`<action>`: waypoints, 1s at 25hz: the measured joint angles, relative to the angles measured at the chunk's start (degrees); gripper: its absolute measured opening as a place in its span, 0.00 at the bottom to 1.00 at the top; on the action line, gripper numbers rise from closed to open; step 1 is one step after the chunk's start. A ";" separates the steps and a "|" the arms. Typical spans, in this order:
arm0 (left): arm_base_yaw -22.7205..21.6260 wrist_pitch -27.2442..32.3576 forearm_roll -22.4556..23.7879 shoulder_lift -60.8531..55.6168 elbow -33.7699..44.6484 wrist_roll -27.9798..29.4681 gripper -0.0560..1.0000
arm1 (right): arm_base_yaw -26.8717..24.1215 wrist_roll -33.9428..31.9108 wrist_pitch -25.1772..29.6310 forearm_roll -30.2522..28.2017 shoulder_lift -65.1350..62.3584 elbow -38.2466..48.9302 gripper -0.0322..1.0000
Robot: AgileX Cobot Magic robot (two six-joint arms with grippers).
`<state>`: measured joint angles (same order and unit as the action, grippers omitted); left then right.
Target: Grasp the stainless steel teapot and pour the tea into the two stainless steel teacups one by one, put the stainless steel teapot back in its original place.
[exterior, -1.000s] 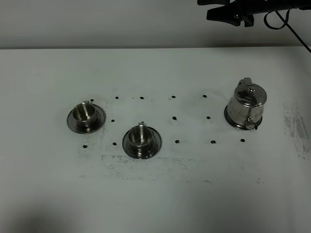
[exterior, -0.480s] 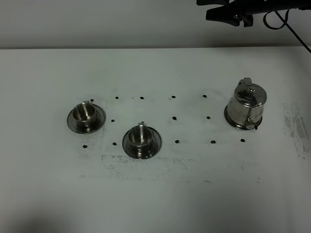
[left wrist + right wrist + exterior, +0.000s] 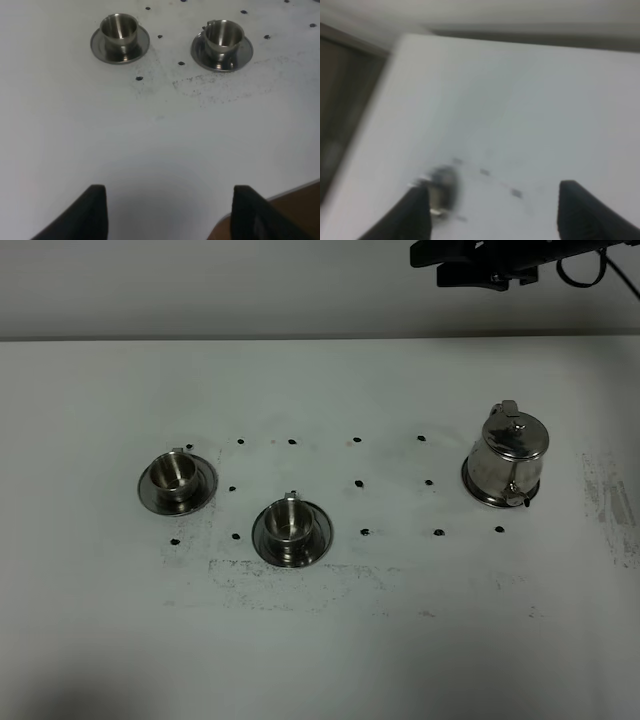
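The stainless steel teapot point(image 3: 508, 455) stands upright at the right of the table with its lid down, so the tea is hidden. The two stainless steel teacups point(image 3: 175, 475) point(image 3: 289, 524) sit on their saucers at left and centre-left, and both show in the left wrist view point(image 3: 119, 29) point(image 3: 223, 36) with nothing seen inside. My right gripper point(image 3: 432, 266) hangs high behind the table, far from the teapot, its jaws open and empty point(image 3: 492, 215). My left gripper point(image 3: 170, 215) is open over the table's near part, well short of the cups.
The white table point(image 3: 400, 660) carries rows of small black dots point(image 3: 358, 483) and scuffed grey marks point(image 3: 300, 580). In the blurred right wrist view, a dark smeared object point(image 3: 442, 187) sits near the table's edge; which one it is cannot be told.
High behind the table, the right gripper has turned and shifted slightly to the right, and its cable has swung with it. The teapot and cups have not moved.
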<state>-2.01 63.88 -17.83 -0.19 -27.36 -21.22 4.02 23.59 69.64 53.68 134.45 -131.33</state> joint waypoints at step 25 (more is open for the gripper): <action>0.00 0.00 0.00 0.00 0.00 -0.05 0.55 | 28.46 -16.50 0.26 -65.57 -17.83 1.75 0.54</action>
<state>-2.01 63.88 -17.83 -0.19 -27.36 -21.27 32.48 7.09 69.90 -11.89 116.62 -129.58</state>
